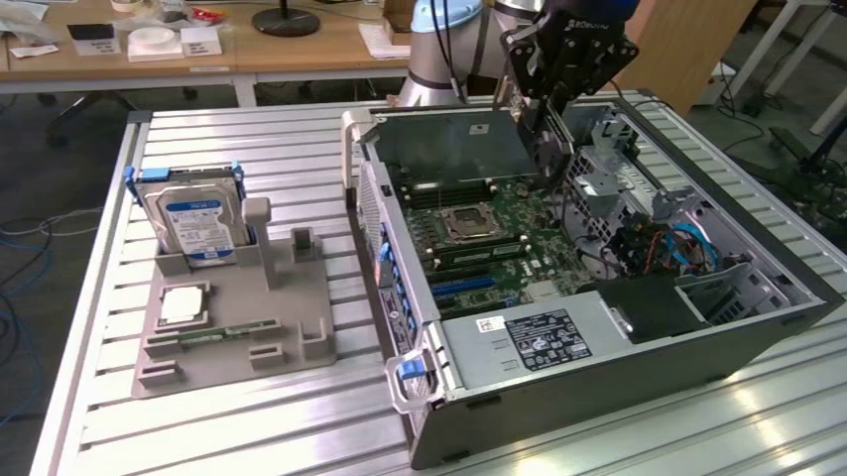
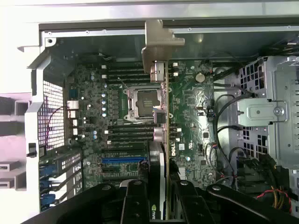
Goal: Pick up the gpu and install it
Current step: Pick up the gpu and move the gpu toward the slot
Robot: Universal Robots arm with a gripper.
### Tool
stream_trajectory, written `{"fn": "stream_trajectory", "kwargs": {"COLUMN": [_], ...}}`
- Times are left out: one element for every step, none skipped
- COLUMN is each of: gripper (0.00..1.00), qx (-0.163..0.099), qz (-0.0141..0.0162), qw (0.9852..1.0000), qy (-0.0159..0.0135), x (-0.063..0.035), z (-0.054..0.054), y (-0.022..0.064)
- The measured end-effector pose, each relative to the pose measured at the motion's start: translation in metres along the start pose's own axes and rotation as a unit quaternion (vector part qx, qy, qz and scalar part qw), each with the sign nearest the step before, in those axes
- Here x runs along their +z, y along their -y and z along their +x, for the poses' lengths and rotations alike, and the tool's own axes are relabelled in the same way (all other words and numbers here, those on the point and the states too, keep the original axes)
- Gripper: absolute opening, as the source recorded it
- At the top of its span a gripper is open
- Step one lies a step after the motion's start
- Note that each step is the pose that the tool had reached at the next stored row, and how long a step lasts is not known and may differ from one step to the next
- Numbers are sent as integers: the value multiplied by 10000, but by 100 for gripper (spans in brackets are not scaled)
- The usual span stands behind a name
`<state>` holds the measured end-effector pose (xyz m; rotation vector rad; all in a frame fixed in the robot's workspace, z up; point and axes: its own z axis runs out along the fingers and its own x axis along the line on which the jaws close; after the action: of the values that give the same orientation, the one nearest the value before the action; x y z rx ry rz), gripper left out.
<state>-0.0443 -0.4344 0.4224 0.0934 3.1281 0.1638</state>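
The gpu (image 1: 544, 149) hangs on edge from my gripper (image 1: 557, 99) over the far part of the open computer case (image 1: 596, 382). My gripper is shut on the card's upper end. In the wrist view the gpu (image 2: 167, 140) appears edge-on as a thin green line between my black fingers (image 2: 135, 203), with its silvery metal bracket (image 2: 160, 44) at the end away from me. The card hovers above the motherboard (image 2: 187, 98), beside the CPU socket (image 2: 145, 103). I cannot tell if it touches a slot.
A grey parts holder (image 1: 225, 327) on the slatted metal table (image 1: 238, 426) carries a blue-labelled hard drive (image 1: 198, 223), a CPU chip (image 1: 182, 305) and a memory stick (image 1: 212, 337). Inside the case are a power supply (image 1: 537, 337), cables (image 1: 675, 248) and a drive cage (image 2: 268, 109).
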Motion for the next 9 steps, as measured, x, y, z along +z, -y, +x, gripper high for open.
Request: {"fn": "stream_trajectory", "kwargs": {"gripper": [27,27,27,27,27,27,27,27,27], "qx": [0,0,0,0,0,0,0,0,0], "qz": [0,0,0,0,0,0,0,0,0], "qw": [10000,10000,10000,10000,10000,10000,10000,10000,10000], "qy": [-1,-1,-1,-1,-1,-1,-1,-1,-1], "x": [-1,0,0,0,0,0,0,0,0], "z": [0,0,0,0,0,0,0,0,0], "y": [0,0,0,0,0,0,0,0,0]}}
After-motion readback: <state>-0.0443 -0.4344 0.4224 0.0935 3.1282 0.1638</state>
